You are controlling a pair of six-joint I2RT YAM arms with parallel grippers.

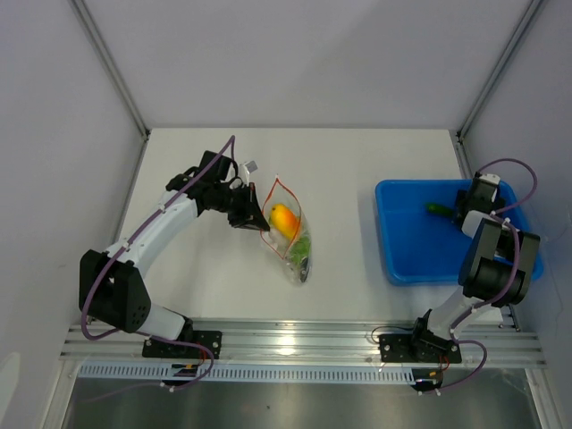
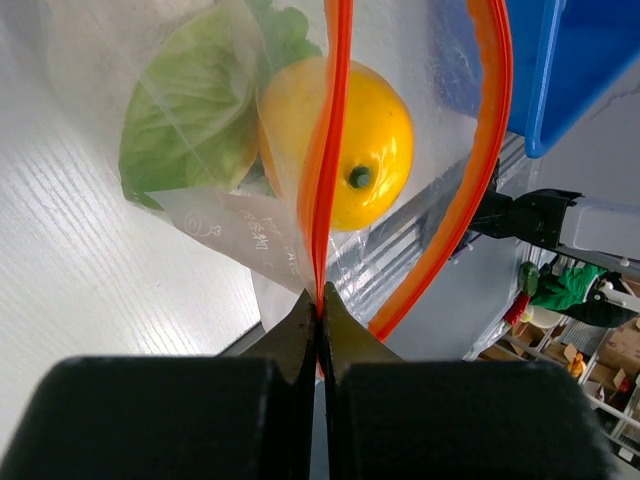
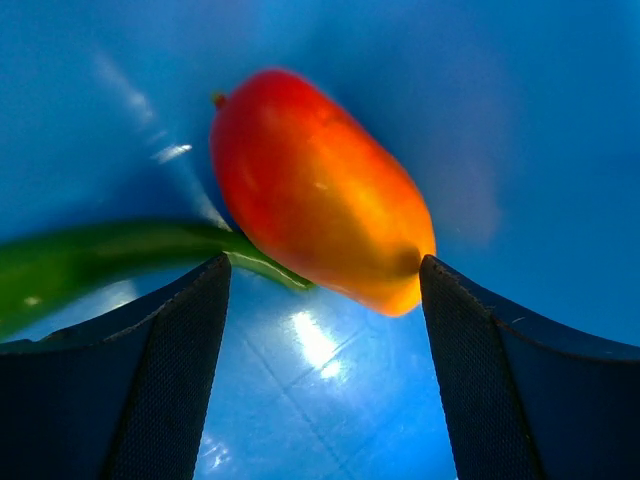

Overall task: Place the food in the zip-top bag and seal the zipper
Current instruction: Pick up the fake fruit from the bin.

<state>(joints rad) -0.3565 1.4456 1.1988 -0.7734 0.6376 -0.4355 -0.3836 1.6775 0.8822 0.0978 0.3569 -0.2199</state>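
Left fingers point(image 2: 292, 338) pinch the zipper point(image 2: 330, 150) of the bag point(image 1: 295, 246) on the tabletop point(image 1: 357, 161); a yellow fruit point(image 2: 365, 140) and leaf point(image 2: 190, 120) are inside. Right fingers point(image 3: 170, 380) spread wide over a red fruit point(image 3: 320, 190) in the tray point(image 1: 402, 255). Mouth gapes unsealed; more food is left to load.

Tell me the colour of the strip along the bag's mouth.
Orange-red; the strip shows best in the left wrist view.

We see a clear bag point(image 1: 297, 250) mid-table, mouth toward eleven o'clock, orange zipper point(image 2: 331, 150) gaping, yellow fruit point(image 2: 365, 135) and lettuce point(image 2: 185, 125) inside, red-orange fruit point(image 3: 320, 230) and green pod point(image 3: 80, 265) at three o'clock.
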